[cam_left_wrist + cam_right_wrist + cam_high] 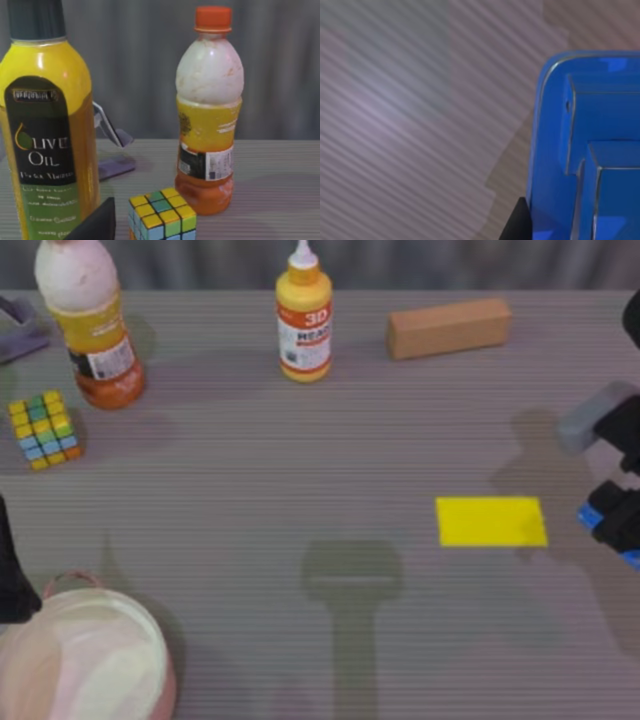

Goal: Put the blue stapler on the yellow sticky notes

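Note:
The yellow sticky notes (490,521) lie flat on the table right of the middle. The blue stapler (590,515) is at the right edge, just right of the pad, and shows as blue ends on either side of my right gripper (618,528). In the right wrist view the blue stapler (580,150) fills the frame's side, and one dark finger (519,225) rests against its flank. My right gripper is shut on the stapler. My left arm (12,570) stays parked at the left edge.
At the back stand an orange-capped bottle (90,330), a yellow glue bottle (303,320) and a tan block (448,328). A puzzle cube (45,430) sits at the left and a pale bowl (80,660) at the front left. An olive oil bottle (45,130) is near my left wrist.

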`<state>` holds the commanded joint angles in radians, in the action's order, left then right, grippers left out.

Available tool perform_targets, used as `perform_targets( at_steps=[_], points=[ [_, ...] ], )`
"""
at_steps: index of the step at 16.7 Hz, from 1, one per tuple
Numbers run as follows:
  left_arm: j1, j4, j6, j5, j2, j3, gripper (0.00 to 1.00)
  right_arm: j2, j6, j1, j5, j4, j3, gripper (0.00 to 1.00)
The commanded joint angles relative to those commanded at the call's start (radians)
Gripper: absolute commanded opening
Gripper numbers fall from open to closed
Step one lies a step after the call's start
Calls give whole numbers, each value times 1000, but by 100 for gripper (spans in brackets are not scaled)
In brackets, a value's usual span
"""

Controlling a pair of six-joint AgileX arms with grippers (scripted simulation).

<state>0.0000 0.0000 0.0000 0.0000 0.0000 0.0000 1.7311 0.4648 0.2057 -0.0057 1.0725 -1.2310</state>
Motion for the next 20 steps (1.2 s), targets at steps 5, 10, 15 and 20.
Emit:
perform_targets(
  at_steps=[5, 10, 15, 20],
  points=[
    [0, 0, 0, 0, 0, 0, 100, 54, 70, 18, 0, 28, -68, 0],
    [0, 0, 0, 0, 0, 0, 100, 216, 335, 78, -1, 129, -320, 0],
    [0, 0, 0, 0, 0, 0, 100, 370, 620, 142, 2, 225, -576, 0],
    [0, 0, 0, 0, 0, 0, 100, 424, 727, 169, 3, 258, -676, 0]
  ],
)
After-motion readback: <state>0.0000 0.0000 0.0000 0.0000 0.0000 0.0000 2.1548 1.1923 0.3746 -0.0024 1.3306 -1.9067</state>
